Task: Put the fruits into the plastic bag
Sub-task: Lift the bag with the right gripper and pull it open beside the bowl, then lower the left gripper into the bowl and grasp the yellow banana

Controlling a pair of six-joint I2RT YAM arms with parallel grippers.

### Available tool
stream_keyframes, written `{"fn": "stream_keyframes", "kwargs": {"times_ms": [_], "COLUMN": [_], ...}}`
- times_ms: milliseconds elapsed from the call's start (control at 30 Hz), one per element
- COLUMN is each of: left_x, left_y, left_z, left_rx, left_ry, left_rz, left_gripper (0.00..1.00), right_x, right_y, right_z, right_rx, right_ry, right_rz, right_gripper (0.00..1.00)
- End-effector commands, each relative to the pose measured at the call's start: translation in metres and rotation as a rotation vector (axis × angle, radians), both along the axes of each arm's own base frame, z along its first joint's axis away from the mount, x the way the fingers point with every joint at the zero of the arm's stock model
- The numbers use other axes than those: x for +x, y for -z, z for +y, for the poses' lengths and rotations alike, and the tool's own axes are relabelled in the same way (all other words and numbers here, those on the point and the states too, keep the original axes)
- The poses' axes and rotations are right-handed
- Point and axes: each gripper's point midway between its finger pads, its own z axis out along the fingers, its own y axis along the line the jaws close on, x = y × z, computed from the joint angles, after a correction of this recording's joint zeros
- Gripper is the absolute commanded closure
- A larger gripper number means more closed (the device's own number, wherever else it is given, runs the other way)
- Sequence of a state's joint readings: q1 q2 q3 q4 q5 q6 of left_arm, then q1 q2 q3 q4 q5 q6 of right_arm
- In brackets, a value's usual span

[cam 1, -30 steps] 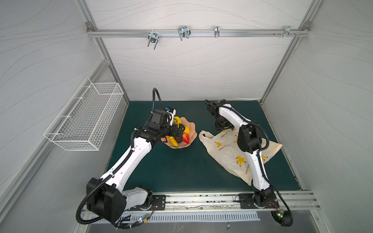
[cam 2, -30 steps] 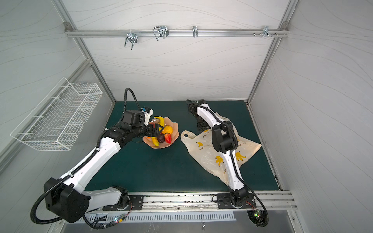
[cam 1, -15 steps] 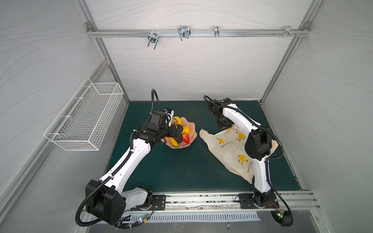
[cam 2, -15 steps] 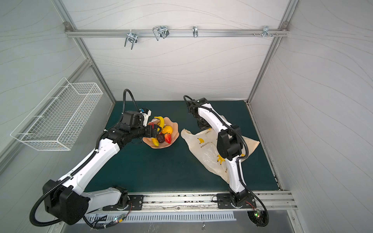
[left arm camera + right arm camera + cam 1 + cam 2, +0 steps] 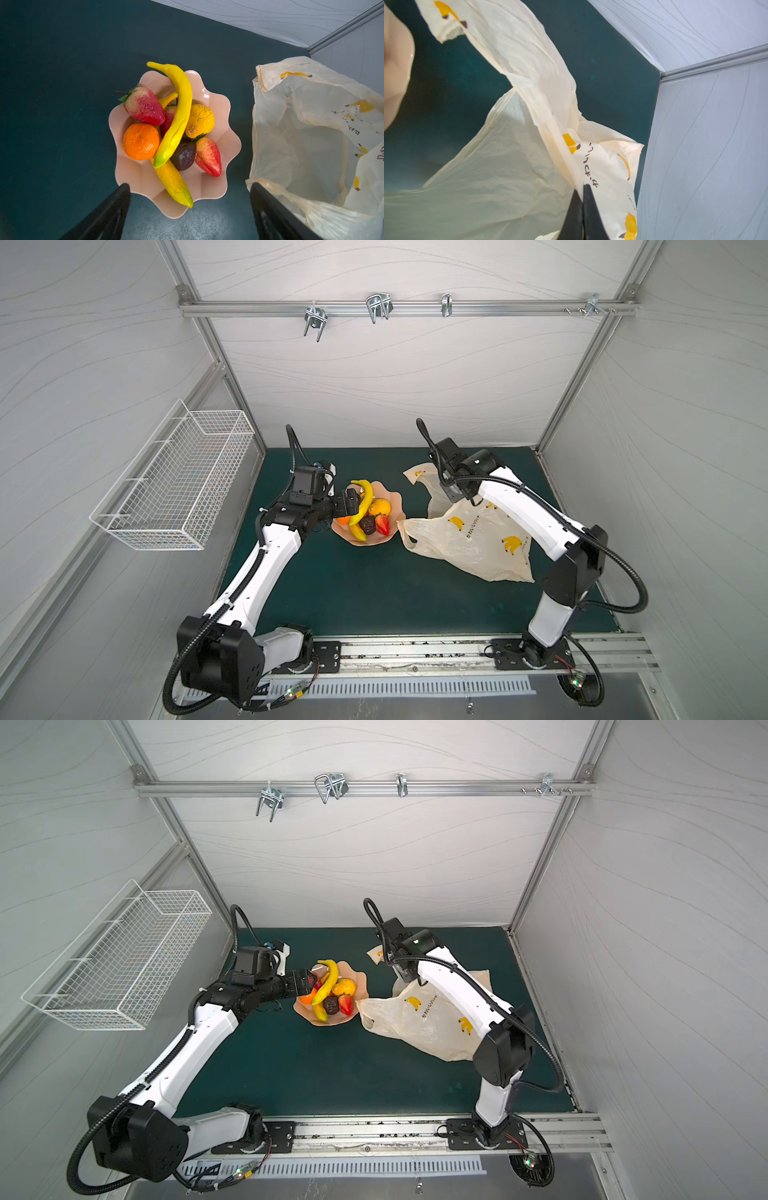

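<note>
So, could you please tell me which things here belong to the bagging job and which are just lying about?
Job: fruits; plastic bag; left gripper, open; right gripper, shut on the bag.
Just there: pink bowl under the fruits; white wire basket; hanging metal hooks.

Toy fruits (image 5: 368, 514) heaped in a pink bowl (image 5: 207, 187), with the plastic bag (image 5: 469, 539) just beside it.
A long yellow banana (image 5: 178, 108) lies across a second banana (image 5: 172, 182). Crowded around them are an orange (image 5: 140, 141), a red strawberry (image 5: 145, 108), another strawberry (image 5: 208, 155), a yellow-orange pear shape (image 5: 200, 120) and a dark brown-purple fruit (image 5: 185, 153). The cream bag, printed with banana bunches, lies crumpled, its mouth open toward the bowl and one rim lifted.
</note>
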State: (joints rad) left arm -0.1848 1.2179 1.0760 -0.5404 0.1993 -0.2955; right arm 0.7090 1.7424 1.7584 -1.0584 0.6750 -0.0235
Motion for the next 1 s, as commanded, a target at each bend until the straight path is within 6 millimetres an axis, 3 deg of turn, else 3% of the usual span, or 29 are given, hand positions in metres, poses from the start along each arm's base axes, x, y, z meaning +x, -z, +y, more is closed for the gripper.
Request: {"fn": "stream_keyframes", "kwargs": {"times_ms": [0,233,500,733,967], "left_x": [-0.001,-0.008,-0.014,-0.022,-0.019], "left_y": [-0.025,-0.024,-0.020,0.005,0.033], "left_z": [-0.001,-0.001,-0.010,-0.023,-0.019], "left_rx": [-0.037,-0.081,-0.123,-0.030,0.128], "left_ry": [-0.016,-0.052,-0.010,0.105,0.151], "left_rz": [-0.034,-0.005,0.000,-0.014,0.092], "left_gripper": [0.08,0.08,0.08,0.08,0.08], "right_x": [-0.005,-0.038,-0.063,-0.074,-0.072], "right_y": [-0.015,0.000,-0.008,0.002,0.008], "right_z": [0.008,0.002,-0.019,-0.017,-0.009], "right_rx": [0.011,0.148,0.234,0.313,0.354], "right_ry": [-0.079,-0.065,-0.034,0.030,0.062], "right_rz": [-0.081,-0.080,-0.127,-0.065,-0.042], "right_gripper": [1.00,1.00,1.00,1.00,1.00]}}
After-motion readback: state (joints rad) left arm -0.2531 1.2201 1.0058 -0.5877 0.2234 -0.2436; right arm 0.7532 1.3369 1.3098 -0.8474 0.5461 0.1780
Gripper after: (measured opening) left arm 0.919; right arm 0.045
